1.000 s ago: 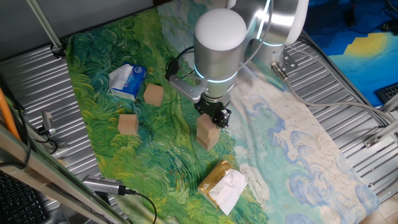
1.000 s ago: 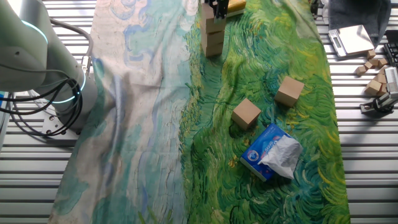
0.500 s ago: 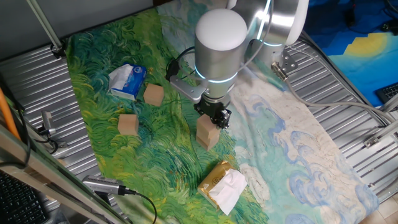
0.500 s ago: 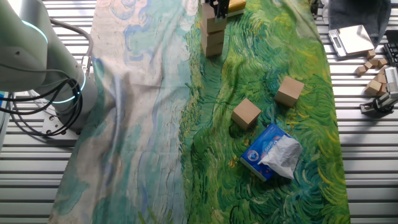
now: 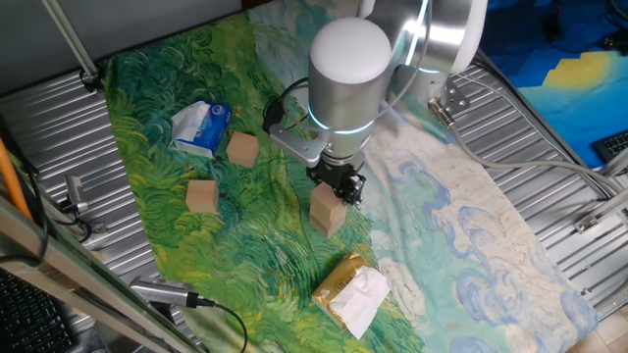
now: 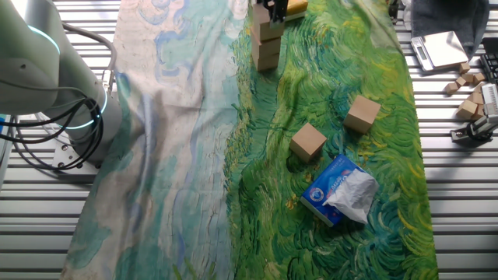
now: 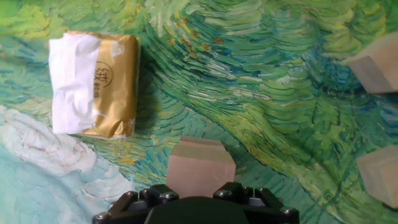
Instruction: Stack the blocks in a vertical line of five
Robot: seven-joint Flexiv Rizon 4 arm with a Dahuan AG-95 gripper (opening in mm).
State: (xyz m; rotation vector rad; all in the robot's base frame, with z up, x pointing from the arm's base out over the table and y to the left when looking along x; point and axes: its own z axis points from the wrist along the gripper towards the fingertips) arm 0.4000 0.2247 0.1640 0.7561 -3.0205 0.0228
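Observation:
A short stack of light-brown blocks (image 5: 328,210) stands mid-cloth; it also shows at the top of the other fixed view (image 6: 266,48). My gripper (image 5: 340,186) is directly over it, jaws shut on the top block (image 7: 200,167), which rests on the stack. In the other fixed view the gripper (image 6: 274,12) is cut by the frame edge. Two loose blocks lie on the green cloth: one (image 5: 242,149) by the blue packet, one (image 5: 201,195) nearer the cloth's left edge. They also show in the other fixed view (image 6: 309,141) (image 6: 362,113) and at the right of the hand view (image 7: 375,70) (image 7: 379,175).
A blue-and-white packet (image 5: 201,127) lies at the back left of the cloth. A yellow-and-white packet (image 5: 351,290) lies in front of the stack, also in the hand view (image 7: 93,84). Small wooden pieces (image 6: 470,81) and a scale (image 6: 440,50) sit on the metal table.
The arm has shifted very slightly. The gripper stays on the top block of the stack; the loose blocks and packets have not moved.

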